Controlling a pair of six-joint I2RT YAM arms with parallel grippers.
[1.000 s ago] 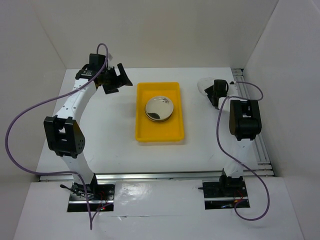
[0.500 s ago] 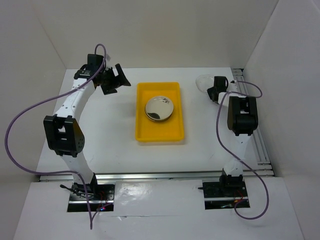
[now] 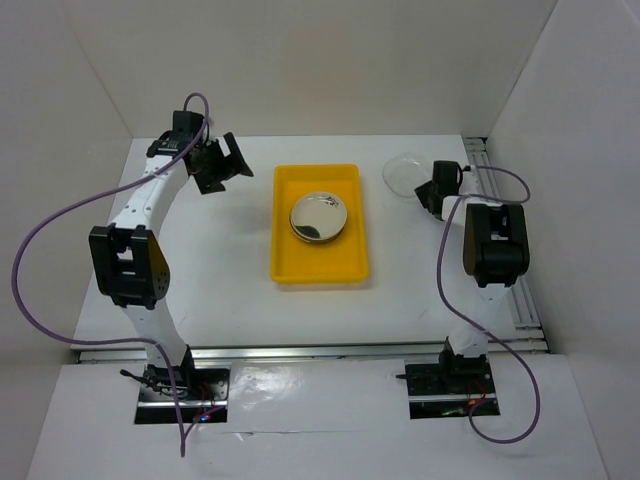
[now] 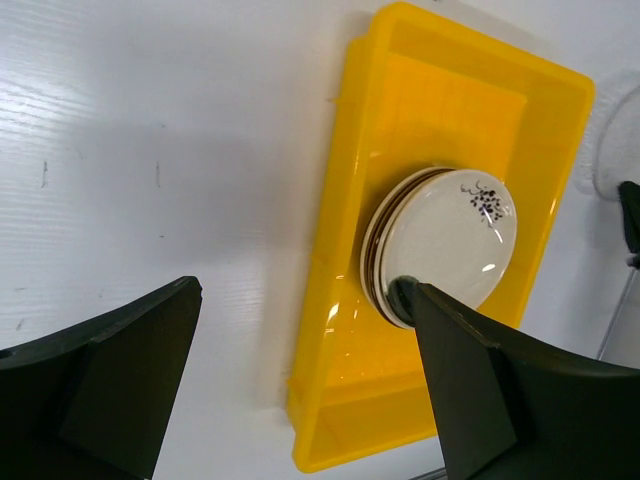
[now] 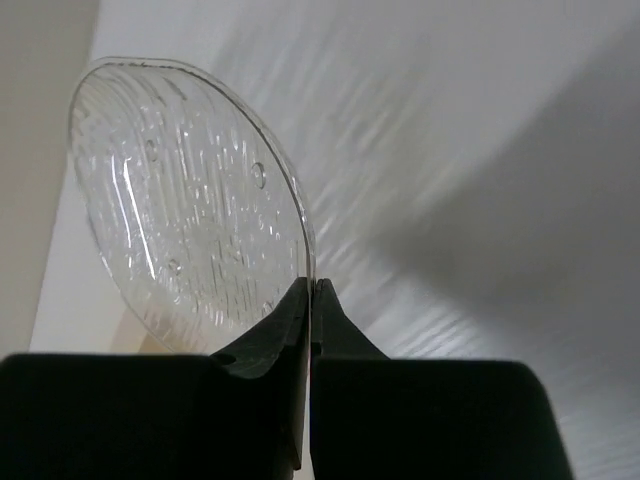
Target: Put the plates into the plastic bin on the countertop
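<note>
The yellow plastic bin (image 3: 283, 235) lies mid-countertop (image 3: 220, 270) with a stack of plates (image 3: 320, 218) in it. From the left wrist view, the top plate (image 4: 445, 240) is cream with a dark mark, lying in the plastic bin (image 4: 440, 100). My left gripper (image 3: 222, 165) hangs open left of the bin, nothing between its fingers (image 4: 300, 290). At the back right, my right gripper (image 3: 432, 188) is shut on the rim of a clear glass plate (image 3: 403, 172). The clear plate (image 5: 190, 200) stands tilted on edge, pinched at the right gripper's (image 5: 311, 290) tips.
A metal rail (image 3: 505, 250) runs along the right side beside the right arm, and another rail (image 3: 300, 351) follows the front edge. White walls enclose the surface. A purple cable (image 3: 40, 250) loops off the left arm.
The right jaws closed onto the clear plate's rim, and the plate shifted a little left and now shows more. The left gripper drifted slightly left, still open.
</note>
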